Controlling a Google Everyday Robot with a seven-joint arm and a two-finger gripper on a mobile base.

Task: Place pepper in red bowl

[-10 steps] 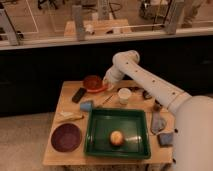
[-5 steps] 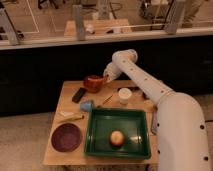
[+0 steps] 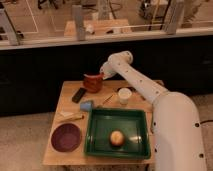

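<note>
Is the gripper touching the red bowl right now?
Cannot tell. In the camera view the gripper sits at the right edge of the red bowl, which looks tilted up off the table, but the overlap hides any contact or gap.

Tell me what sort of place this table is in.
Probably a lab or office test area: a small wooden table stands against a dark partition with glass panes above it. The gripper is at the red bowl, beside a green tray.
</note>
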